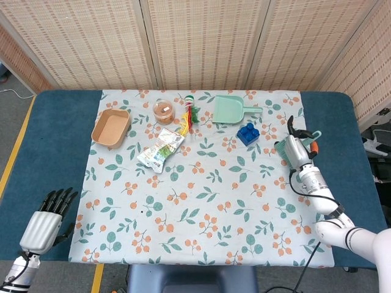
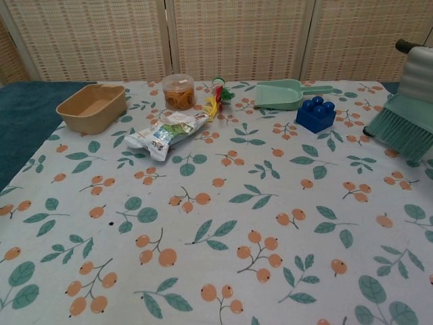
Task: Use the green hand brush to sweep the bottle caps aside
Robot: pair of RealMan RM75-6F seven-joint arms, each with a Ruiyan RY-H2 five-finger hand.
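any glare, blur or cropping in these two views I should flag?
Head view: even light, sharp, soft shadows; left hand is cut by the bottom edge. Chest view: no glare; right hand and green hand brush are cropped at the right edge.

The head view looks down from high up, almost straight over the table [image 1: 55, 140]. It is far enough to show the whole flowery cloth [image 1: 201, 177], the blue edges on both sides and the woven screen [image 1: 201, 43] behind.

The chest view sits low and close, near the front edge. It looks across the cloth [image 2: 203, 223] toward the screen [image 2: 237, 34].

Both views share the back of the cloth: the tan tray [image 1: 110, 128] [image 2: 92, 107], the green dustpan [image 1: 233, 110] [image 2: 287, 94] and the blue block [image 1: 247, 133] [image 2: 315, 115].
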